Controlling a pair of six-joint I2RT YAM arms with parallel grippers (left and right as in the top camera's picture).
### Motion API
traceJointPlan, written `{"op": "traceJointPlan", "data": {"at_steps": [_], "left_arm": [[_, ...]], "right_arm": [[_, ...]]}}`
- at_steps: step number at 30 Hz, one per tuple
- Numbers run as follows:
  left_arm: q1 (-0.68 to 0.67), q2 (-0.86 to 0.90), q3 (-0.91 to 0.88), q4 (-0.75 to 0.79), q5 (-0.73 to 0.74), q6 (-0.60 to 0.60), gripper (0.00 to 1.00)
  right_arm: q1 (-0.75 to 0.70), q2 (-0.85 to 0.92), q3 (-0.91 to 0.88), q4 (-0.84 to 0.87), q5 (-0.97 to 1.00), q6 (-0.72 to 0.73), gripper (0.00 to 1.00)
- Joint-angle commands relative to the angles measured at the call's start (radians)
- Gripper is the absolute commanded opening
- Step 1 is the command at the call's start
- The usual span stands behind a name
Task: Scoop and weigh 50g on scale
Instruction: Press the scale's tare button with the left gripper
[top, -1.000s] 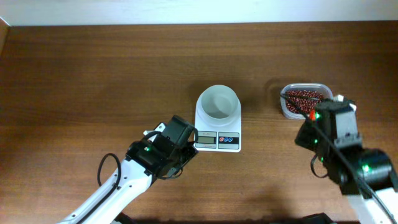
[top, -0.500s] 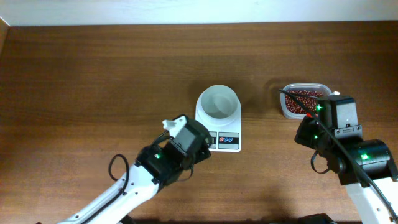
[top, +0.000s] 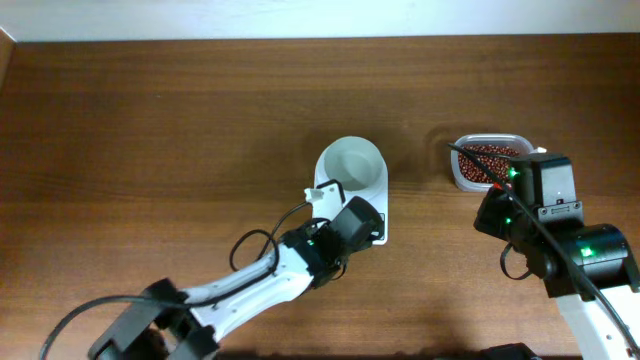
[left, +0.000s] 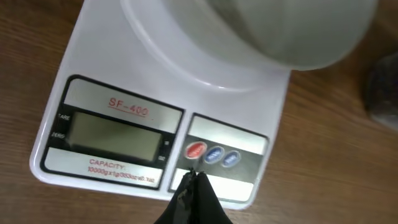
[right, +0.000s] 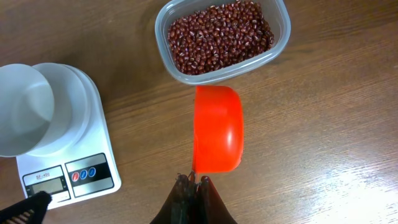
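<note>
1. Left wrist view: the left gripper (left: 191, 182) is closed to a point and holds nothing. Its tip sits just below the red button (left: 196, 150) of the scale (left: 249, 112); I cannot tell whether it touches. A skewed press could hit the blue buttons (left: 214, 155) just beside the red one, or shove the scale sideways.
2. The display (left: 115, 139) shows no digits. If the press misses, weighing could begin with the scale off or not zeroed.
3. The bowl (right: 25, 118) on the scale is empty. All the beans (right: 221, 34) lie in the tub (right: 160, 43), apart from the scale.
4. The right gripper (right: 193, 182) is clamped on the scoop (right: 216, 130), which hangs just beside the tub. An overfull or tilted scoop could spill beans on the way across, or overshoot 50g in one pour.
</note>
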Motion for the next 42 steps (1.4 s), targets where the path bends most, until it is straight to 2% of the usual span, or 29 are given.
{"op": "traceJointPlan", "data": {"at_steps": [1,5,15,42], "left_arm": [[-0.004,0.054,0.009,0.051,-0.015,0.01,0.0],[-0.004,0.113,0.009,0.118,-0.014,0.01,0.0],[-0.004,0.162,0.009,0.171,-0.004,0.009,0.0],[0.01,0.166,0.009,0.119,-0.019,-0.006,0.0]], "right_arm": [[-0.006,-0.003,0.02,0.003,-0.001,-0.003,0.04],[-0.006,0.001,0.02,0.003,-0.001,0.001,0.04],[-0.006,0.07,0.02,0.004,-0.001,0.001,0.04],[-0.006,0.07,0.02,0.005,-0.002,0.001,0.04]]}}
